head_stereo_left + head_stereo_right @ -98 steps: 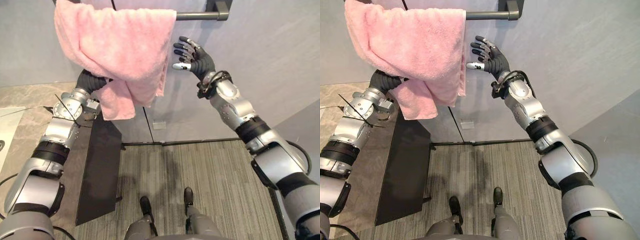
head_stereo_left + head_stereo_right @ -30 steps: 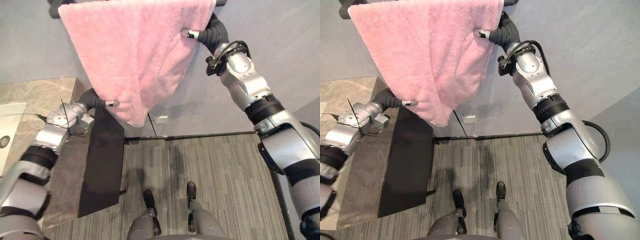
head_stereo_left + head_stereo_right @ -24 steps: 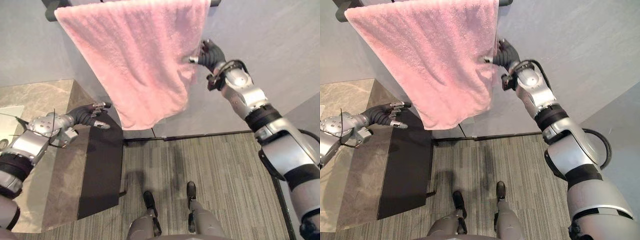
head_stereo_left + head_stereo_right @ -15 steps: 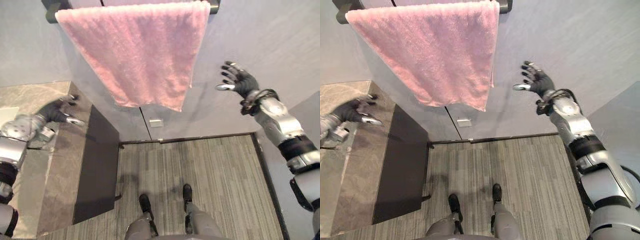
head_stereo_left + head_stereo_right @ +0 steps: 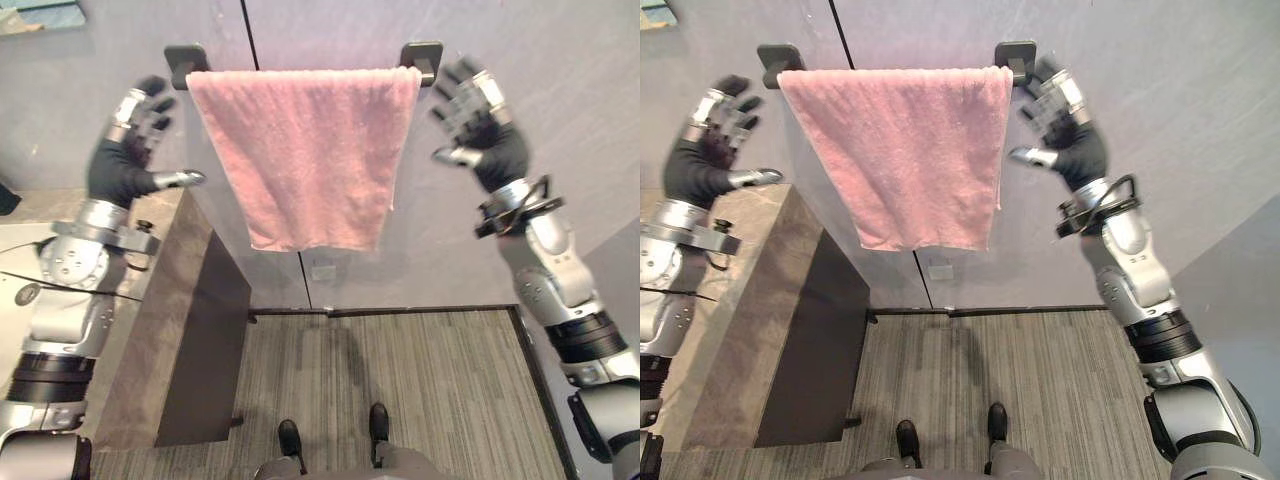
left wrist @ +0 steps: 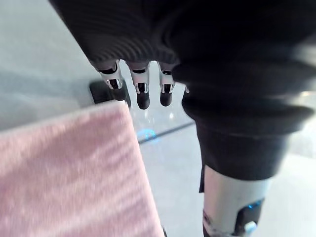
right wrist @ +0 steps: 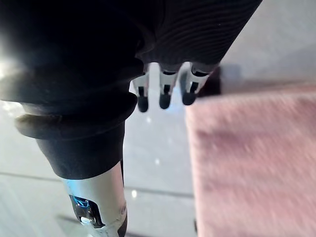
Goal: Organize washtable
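A pink towel [image 5: 308,160] hangs spread flat over a dark wall rail, between the rail's two end mounts [image 5: 185,58] [image 5: 422,54]. My left hand [image 5: 128,150] is raised beside the towel's left edge, fingers straight, touching nothing. My right hand [image 5: 482,125] is raised beside the towel's right edge near the right mount, open too and clear of the cloth. The towel's edge [image 6: 74,168] shows past the left hand's fingers [image 6: 143,96], and its other edge [image 7: 252,163] past the right hand's fingers [image 7: 165,96].
A marble washtable top [image 5: 150,300] with a dark side panel [image 5: 205,350] stands at the left, below my left arm. A white basin rim [image 5: 20,300] shows at the far left. Grey striped floor [image 5: 420,390] lies below, with a grey wall behind.
Both hands have risen to the rail's height, one at each side of the towel. The view has tilted up, bringing the whole rail into sight. The towel hangs free and straight.
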Controlling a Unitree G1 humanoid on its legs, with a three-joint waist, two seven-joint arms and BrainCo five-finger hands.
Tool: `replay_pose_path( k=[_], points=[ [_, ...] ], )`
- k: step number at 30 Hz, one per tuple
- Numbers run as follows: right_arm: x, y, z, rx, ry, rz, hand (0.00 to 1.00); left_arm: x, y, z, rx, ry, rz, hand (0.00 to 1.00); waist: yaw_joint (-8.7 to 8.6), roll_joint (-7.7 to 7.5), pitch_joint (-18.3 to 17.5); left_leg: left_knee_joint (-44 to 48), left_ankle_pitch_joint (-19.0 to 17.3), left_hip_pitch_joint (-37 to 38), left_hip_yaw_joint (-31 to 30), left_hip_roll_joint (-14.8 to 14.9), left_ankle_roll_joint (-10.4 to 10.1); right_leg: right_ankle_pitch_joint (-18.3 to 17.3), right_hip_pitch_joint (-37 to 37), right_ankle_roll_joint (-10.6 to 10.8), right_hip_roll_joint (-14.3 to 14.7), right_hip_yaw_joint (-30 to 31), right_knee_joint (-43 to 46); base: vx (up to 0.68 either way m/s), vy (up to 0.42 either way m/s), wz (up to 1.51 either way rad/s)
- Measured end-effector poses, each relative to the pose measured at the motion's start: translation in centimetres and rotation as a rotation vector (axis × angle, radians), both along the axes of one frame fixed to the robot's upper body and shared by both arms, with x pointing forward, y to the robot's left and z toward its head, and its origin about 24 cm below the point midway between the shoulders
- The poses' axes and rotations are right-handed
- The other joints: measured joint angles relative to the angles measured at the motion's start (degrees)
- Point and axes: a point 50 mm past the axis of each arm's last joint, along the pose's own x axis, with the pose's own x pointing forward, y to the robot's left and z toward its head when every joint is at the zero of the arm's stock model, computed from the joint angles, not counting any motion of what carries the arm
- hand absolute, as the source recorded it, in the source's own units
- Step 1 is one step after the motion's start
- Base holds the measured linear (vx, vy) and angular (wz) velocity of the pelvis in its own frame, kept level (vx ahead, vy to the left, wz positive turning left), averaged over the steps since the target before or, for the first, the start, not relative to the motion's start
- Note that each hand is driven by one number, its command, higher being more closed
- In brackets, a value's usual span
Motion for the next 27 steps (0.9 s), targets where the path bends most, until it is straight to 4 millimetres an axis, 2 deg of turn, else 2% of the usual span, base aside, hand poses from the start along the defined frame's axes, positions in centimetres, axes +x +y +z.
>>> replay_pose_path(
  k=[2, 7, 10, 14, 17, 21, 23, 27],
  points=[
    [-0.1, 1.1, -1.0, -0.03, 0.042, 0.068, 0.0, -0.1, -0.7, -0.7, 0.008, 0.032, -0.053, 0.0, 0.12, 0.43, -0.28, 0.0, 0.01, -0.01, -0.02, 0.01, -0.01, 0.0, 0.0, 0.0, 0.02, -0.02, 0.0, 0.0, 0.0, 0.0],
    [-0.3, 3.3, -3.9, -0.125, 0.146, 0.163, 0.0, 0.0, -2.9, -4.0, 0.04, 0.18, -0.184, 0.0, 0.09, 0.68, -0.46, 0.0, 0.15, -0.66, -0.58, 0.38, -0.22, 0.01, -0.66, 0.0, 0.01, 0.04, 0.01, 0.0, 0.0, 0.0],
    [0.5, 4.0, -5.1, -0.177, 0.204, 0.165, 0.0, 0.4, -2.8, -5.7, 0.05, 0.259, -0.188, 0.0, 0.03, 0.69, -0.46, 0.0, 0.21, -1.93, -0.6, 0.35, -0.23, 0.27, -1.98, 0.14, -0.01, 0.06, 0.1, 0.0, 0.0, 0.0],
    [2.2, 4.3, -5.1, -0.197, 0.229, 0.123, 0.0, 1.7, -2.2, -7.5, 0.061, 0.358, -0.144, 0.0, 0.3, 0.65, -0.39, 0.01, 0.5, -3.28, -0.76, 0.36, 0.01, 0.75, -3.23, 0.16, 0.02, -0.11, 0.22, 0.0, 0.005, 0.01],
    [3.8, 4.3, -3.9, -0.195, 0.217, 0.068, 0.0, 3.8, -1.5, -6.7, 0.077, 0.362, -0.087, 0.0, 0.8, 0.61, 1.16, 0.02, 0.7, -4.05, -0.91, 0.32, 0.03, 1.29, -3.85, -0.42, 0.01, -0.27, 0.23, -0.01, 0.02, 0.02],
    [6.2, 4.4, -1.7, -0.174, 0.207, -0.036, 0.0, 6.9, -0.4, -2.8, 0.044, 0.276, 0.036, 0.0, 1.41, 0.55, 4.74, 0.02, 1.42, -5.85, -1.14, 0.14, 0.01, 1.87, -5.57, -0.59, 0.02, -0.48, 0.24, -0.04, 0.026, 0.03],
    [6.9, 4.2, -1.5, -0.154, 0.227, -0.085, 0.0, 7.7, -0.2, -1.6, 0.021, 0.248, 0.08, 0.0, 1.45, 0.57, 6.34, 0.02, 1.81, -6.14, -1.36, 0.04, 0.27, 2.09, -5.82, -0.67, 0.12, -0.56, 0.24, -0.04, 0.034, 0.02],
    [7.6, 2.9, -1.3, -0.067, 0.257, -0.166, 0.0, 8.0, 0.7, -1.2, -0.02, 0.238, 0.137, 0.0, 1.19, 0.59, 7.7, 0.03, 1.87, -6.15, -1.01, 0.03, 0.24, 2.09, -5.99, -0.67, 0.15, -0.4, 0.25, 0.0, 0.025, -0.03]
  ],
)
